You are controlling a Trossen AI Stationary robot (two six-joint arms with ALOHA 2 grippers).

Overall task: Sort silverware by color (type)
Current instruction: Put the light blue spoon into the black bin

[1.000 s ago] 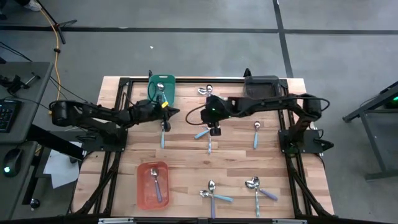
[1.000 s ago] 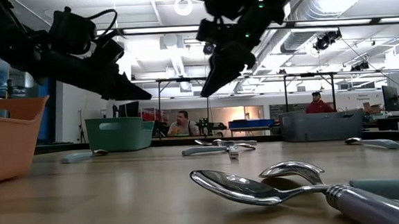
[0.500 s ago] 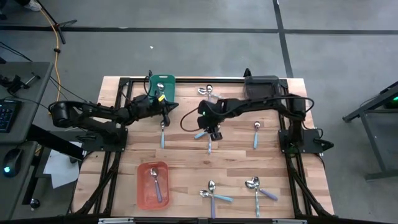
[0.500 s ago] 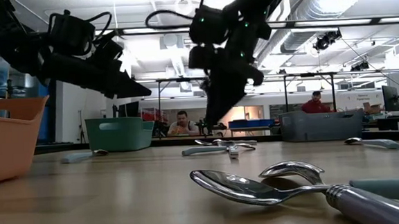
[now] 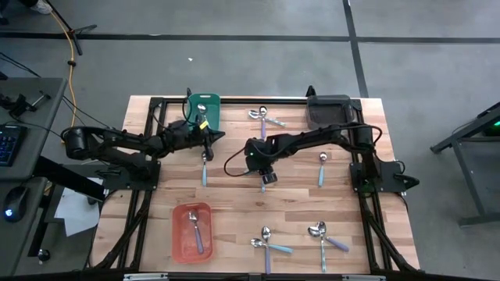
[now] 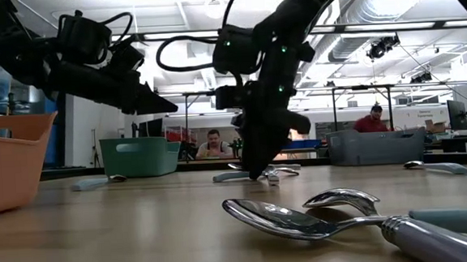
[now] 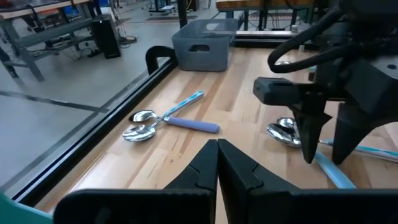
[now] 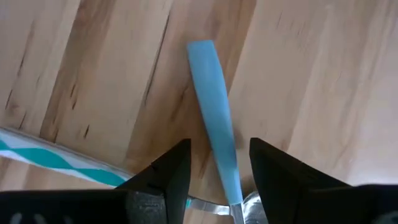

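Observation:
My right gripper (image 5: 263, 166) is down at the table's middle, open, pointing down. In the right wrist view its fingers (image 8: 168, 174) stand on either side of a light-blue spoon handle (image 8: 212, 106) that lies flat on the wood; no touch shows. A teal-and-white striped handle (image 8: 37, 152) lies beside it. My left gripper (image 5: 208, 141) is shut and hovers by the teal bin (image 5: 203, 109), above another light-blue spoon (image 5: 204, 170). More spoons lie on the table: a pair (image 5: 264, 117) near the far edge, one (image 5: 321, 168) on the right and several (image 5: 293, 240) near the front.
The orange bin (image 5: 191, 232) at the near left holds one spoon. The grey bin (image 5: 328, 109) sits at the far right. In the low view two spoon bowls (image 6: 304, 216) lie close to the camera. People (image 6: 212, 142) sit in the room beyond the table.
My right gripper has come down from well above the table to the spoons at its middle, shifting slightly toward the table's front. It now straddles the light-blue handle. The spoons have not moved.

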